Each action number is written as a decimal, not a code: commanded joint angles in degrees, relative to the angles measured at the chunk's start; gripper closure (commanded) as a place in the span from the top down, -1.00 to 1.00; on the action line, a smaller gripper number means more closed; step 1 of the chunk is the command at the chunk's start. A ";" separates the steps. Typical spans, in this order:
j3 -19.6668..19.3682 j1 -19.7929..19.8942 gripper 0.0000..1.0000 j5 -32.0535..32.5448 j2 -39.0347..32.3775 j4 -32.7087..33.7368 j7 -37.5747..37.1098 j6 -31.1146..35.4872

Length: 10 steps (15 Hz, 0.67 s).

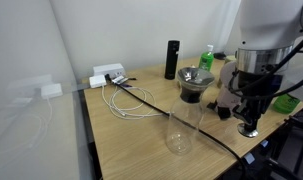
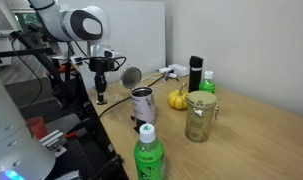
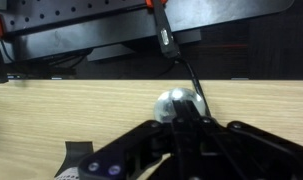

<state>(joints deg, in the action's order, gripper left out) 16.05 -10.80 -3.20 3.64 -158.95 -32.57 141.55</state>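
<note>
**Item in hand:** round silvery knob (image 3: 176, 103). It shows in the wrist view, just ahead of your end effector (image 3: 178, 124), and seems to be held above the table (image 3: 51, 110). What it belongs to cannot be made out.

**End effector:** fingers drawn nearly together. The knob seems to be between them, so you are holding it as far as can be seen. In both exterior views it hangs low over the table edge (image 1: 249, 130) (image 2: 101, 97).

**Nearby stock:**
- black cable (image 3: 191, 75), running off behind the knob
- glass carafe (image 1: 186, 118) with a dark funnel on top, near your arm
- black bottle (image 1: 171, 58) and green bottle (image 1: 207, 57), further back
- white cables (image 1: 131, 100), well apart
- lidded olive canister (image 2: 200, 115), metal can (image 2: 142, 103) and yellow fruit (image 2: 177, 98), in an exterior view

**Progress, as judged:** the knob seems to be lifted and gripped. You have the knob between the fingertips, held as far as the pictures show.
</note>
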 commanded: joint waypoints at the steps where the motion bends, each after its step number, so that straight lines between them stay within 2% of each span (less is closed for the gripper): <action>1: -0.72 -0.57 -0.97 -0.10 -0.63 0.00 0.43 0.26; 6: -1.41 -0.42 -0.97 0.43 -5.06 -0.07 1.35 5.07; 10: -2.90 -0.94 -0.97 4.53 -10.08 0.01 0.35 11.48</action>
<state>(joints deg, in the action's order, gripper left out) 14.94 -10.82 -1.16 -3.33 -159.04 -32.45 148.97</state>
